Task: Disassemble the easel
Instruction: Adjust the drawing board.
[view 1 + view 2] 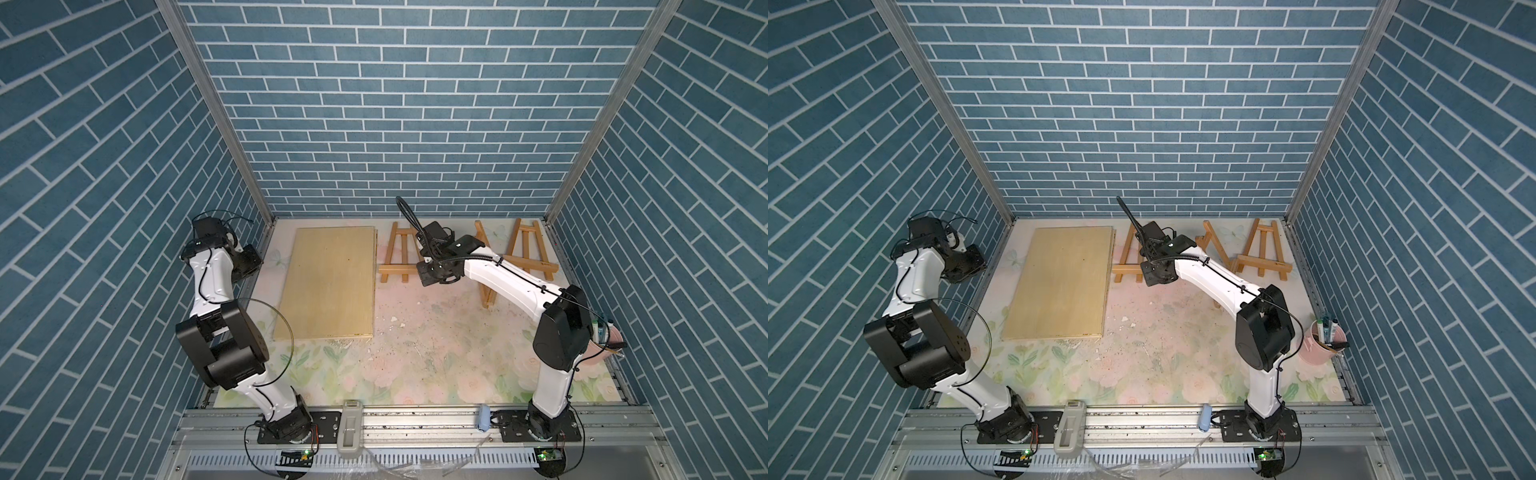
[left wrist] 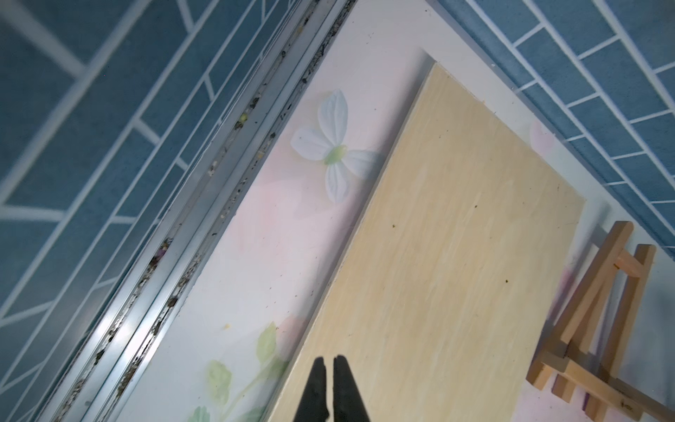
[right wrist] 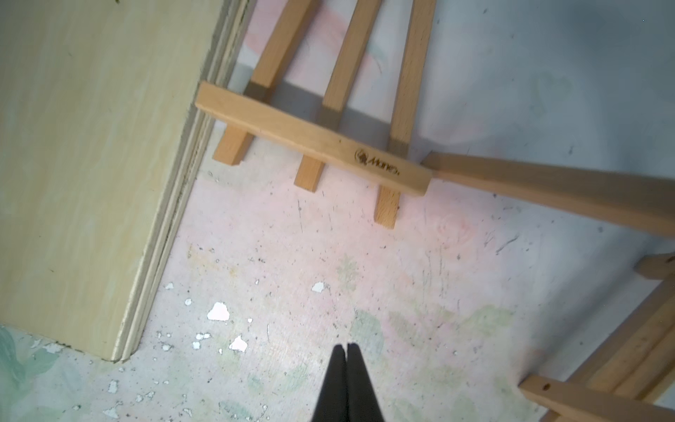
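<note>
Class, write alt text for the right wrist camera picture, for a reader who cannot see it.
The right gripper, shut and empty, hovers over a worn floral mat, pointing toward a small wooden easel lying flat. A pale wooden board lies beside the easel, and another wooden strip ends near its ledge.

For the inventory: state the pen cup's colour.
Pink cup, clearest in a top view.

- We see the easel point(image 3: 314, 137) in bare, matt wood.
- The board point(image 1: 328, 282) looks to us like pale plywood, layered at its edge.
- The surface point(image 3: 365, 285) bears a scuffed, chipped floral print.
</note>
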Controlling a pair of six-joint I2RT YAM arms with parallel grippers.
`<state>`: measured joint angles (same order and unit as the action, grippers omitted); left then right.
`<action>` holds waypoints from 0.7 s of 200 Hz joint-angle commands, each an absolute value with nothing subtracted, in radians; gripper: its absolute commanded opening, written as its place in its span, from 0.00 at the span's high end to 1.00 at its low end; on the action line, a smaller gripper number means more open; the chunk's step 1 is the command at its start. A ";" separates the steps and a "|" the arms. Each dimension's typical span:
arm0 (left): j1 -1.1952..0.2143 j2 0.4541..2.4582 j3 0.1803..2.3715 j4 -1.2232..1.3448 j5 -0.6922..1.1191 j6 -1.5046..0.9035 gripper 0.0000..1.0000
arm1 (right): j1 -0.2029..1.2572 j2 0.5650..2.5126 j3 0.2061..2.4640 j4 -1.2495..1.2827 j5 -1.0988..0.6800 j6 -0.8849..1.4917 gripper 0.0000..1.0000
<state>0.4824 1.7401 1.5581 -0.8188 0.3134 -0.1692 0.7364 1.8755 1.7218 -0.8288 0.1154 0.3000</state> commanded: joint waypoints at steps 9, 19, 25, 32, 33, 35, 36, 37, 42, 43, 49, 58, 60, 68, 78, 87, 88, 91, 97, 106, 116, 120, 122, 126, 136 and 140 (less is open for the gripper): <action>0.432 1.829 1.612 -0.837 0.298 -0.230 0.90 | 0.678 1.898 1.755 -0.876 0.075 0.199 1.00; 0.420 1.844 1.612 -0.811 0.273 -0.239 0.90 | 0.652 1.896 1.756 -0.861 0.050 0.186 1.00; 0.413 1.854 1.612 -0.799 0.260 -0.244 0.90 | 0.636 1.899 1.764 -0.864 0.035 0.181 1.00; 0.409 1.869 1.622 -0.793 0.246 -0.247 0.90 | 0.618 1.905 1.787 -0.880 0.014 0.176 1.00; 0.408 1.873 1.623 -0.793 0.244 -0.247 0.90 | 0.616 1.906 1.789 -0.883 0.013 0.175 1.00; 0.407 1.878 1.626 -0.792 0.238 -0.248 0.90 | 0.613 1.906 1.793 -0.887 0.009 0.175 1.00; 0.406 1.881 1.627 -0.792 0.237 -0.248 0.90 | 0.611 1.907 1.795 -0.889 0.006 0.174 1.00; 0.405 1.884 1.628 -0.792 0.236 -0.248 0.90 | 0.609 1.909 1.798 -0.892 0.004 0.174 1.00; 0.405 1.899 1.636 -0.792 0.228 -0.249 0.90 | 0.600 1.910 1.810 -0.903 -0.002 0.168 1.00; 0.405 1.901 1.638 -0.792 0.227 -0.250 0.90 | 0.598 1.910 1.812 -0.906 -0.002 0.168 1.00; 0.404 1.919 1.645 -0.794 0.223 -0.252 0.90 | 0.590 1.907 1.819 -0.912 -0.004 0.160 1.00; 0.403 1.941 1.655 -0.795 0.213 -0.254 0.90 | 0.579 1.898 1.819 -0.916 -0.001 0.150 1.00; 0.403 1.947 1.657 -0.795 0.210 -0.255 0.90 | 0.575 1.896 1.819 -0.917 0.000 0.149 1.00; 0.403 1.964 1.664 -0.797 0.199 -0.252 0.90 | 0.563 1.888 1.819 -0.921 0.000 0.149 1.00; 0.402 1.990 1.680 -0.799 0.184 -0.248 0.90 | 0.551 1.879 1.814 -0.920 0.000 0.154 1.00; 0.402 2.011 1.695 -0.803 0.179 -0.243 0.90 | 0.541 1.871 1.807 -0.916 0.002 0.164 1.00; 0.402 2.015 1.697 -0.803 0.179 -0.243 0.90 | 0.540 1.871 1.805 -0.916 0.001 0.165 1.00; 0.402 2.023 1.702 -0.802 0.179 -0.242 0.90 | 0.538 1.868 1.801 -0.914 0.000 0.168 1.00; 0.403 2.039 1.712 -0.804 0.175 -0.241 0.90 | 0.533 1.863 1.791 -0.904 0.000 0.174 1.00; 0.402 2.062 1.731 -0.805 0.172 -0.240 0.90 | 0.527 1.861 1.775 -0.891 0.000 0.183 1.00; 0.403 2.085 1.753 -0.809 0.167 -0.239 0.90 | 0.524 1.866 1.769 -0.882 -0.004 0.196 1.00; 0.402 2.098 1.767 -0.811 0.166 -0.238 0.90 | 0.522 1.870 1.771 -0.882 -0.007 0.201 1.00; 0.402 2.103 1.772 -0.811 0.166 -0.238 0.90 | 0.522 1.873 1.773 -0.881 -0.009 0.204 1.00; 0.403 2.113 1.782 -0.815 0.164 -0.237 0.90 | 0.520 1.880 1.777 -0.882 -0.012 0.208 1.00; 0.402 2.137 1.813 -0.822 0.160 -0.233 0.90 | 0.518 1.899 1.792 -0.884 -0.023 0.213 1.00; 0.402 2.147 1.823 -0.822 0.158 -0.232 0.90 | 0.518 1.912 1.800 -0.885 -0.025 0.213 1.00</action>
<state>0.4011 2.1036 1.7611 -0.7994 0.1852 -0.2394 0.5282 1.8965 1.7847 -0.8753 -0.0010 0.1860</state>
